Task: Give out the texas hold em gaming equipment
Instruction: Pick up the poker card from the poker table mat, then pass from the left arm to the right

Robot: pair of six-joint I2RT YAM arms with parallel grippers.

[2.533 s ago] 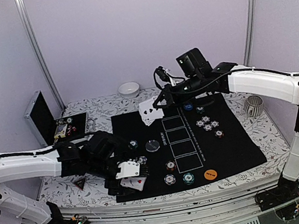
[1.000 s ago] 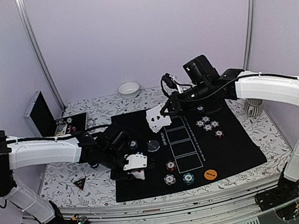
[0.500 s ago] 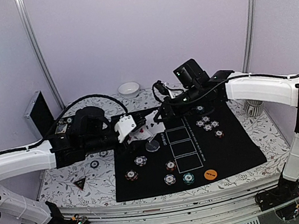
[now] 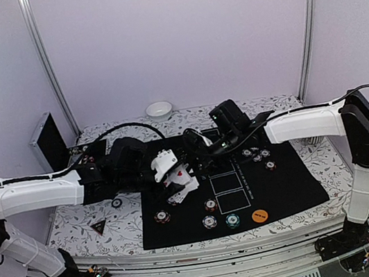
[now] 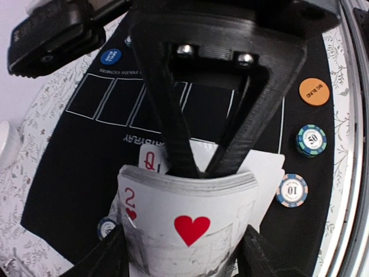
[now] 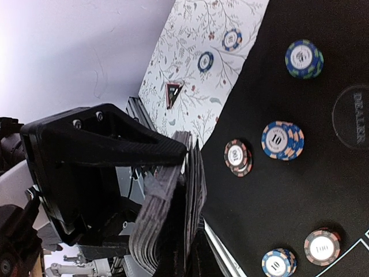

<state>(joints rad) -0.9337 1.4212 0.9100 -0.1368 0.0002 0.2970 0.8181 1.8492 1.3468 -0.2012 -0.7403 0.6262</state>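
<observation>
A deck of playing cards (image 5: 190, 213), two of hearts facing the camera, sits bowed between the jaws of my left gripper (image 5: 185, 255) above the black mat (image 4: 283, 186). My right gripper (image 4: 198, 156) is shut on a few playing cards (image 6: 195, 184) pressed against the back of that deck (image 6: 153, 231); its fingers (image 5: 173, 133) meet in a V behind the deck, by a queen. Poker chips (image 4: 210, 205) lie along the mat's front, more chips (image 4: 255, 152) at its right. An orange button (image 4: 258, 216), the dealer button (image 6: 353, 117) and the triangle marker (image 4: 99, 227) lie flat.
The silver case (image 4: 48, 139) stands open at the back left, and the white bowl (image 4: 159, 110) sits at the back middle. Two chips lie on the floral cloth left of the mat. Metal frame posts (image 4: 47, 69) rise behind.
My left gripper has carried the deck from the mat's near left corner to the middle of its left half. The right gripper has come left and down until its cards meet the deck.
</observation>
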